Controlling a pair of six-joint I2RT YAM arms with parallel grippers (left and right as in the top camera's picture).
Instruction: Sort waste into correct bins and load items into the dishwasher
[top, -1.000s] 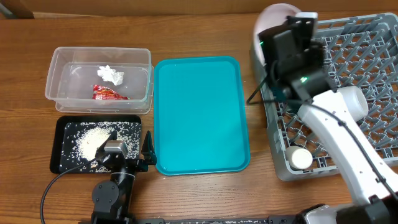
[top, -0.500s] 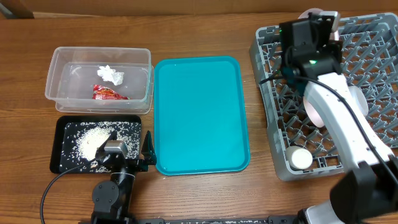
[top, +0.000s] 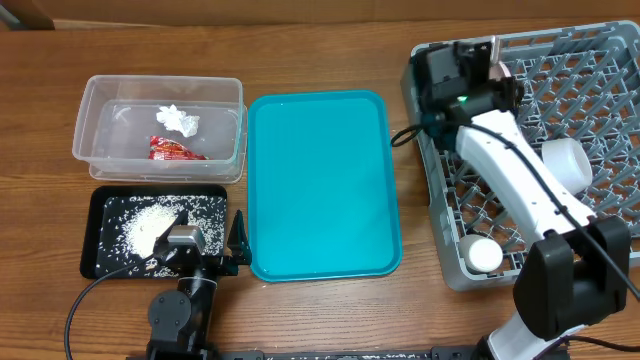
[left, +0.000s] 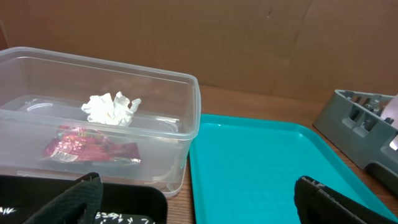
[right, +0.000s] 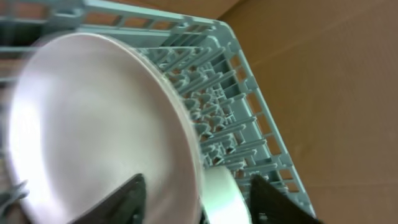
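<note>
The large white plate stands on edge among the pegs at the back left of the grey dish rack. From overhead the plate is mostly hidden behind the right gripper. My right gripper is open, its fingers on either side of the plate's rim, and the right gripper hangs over that rack corner. A white bowl and a small cup lie in the rack. The clear tub holds the tissue wad and red wrapper. Rice lies in the black tray. My left gripper is open and holds nothing.
A teal tray lies between the bins and the rack, with nothing on it. In the left wrist view the tub is just ahead on the left. The rack's corner shows at far right.
The right arm lowered the plate into the rack's back left, turned it on edge, and its jaws came apart. The left arm has not moved.
</note>
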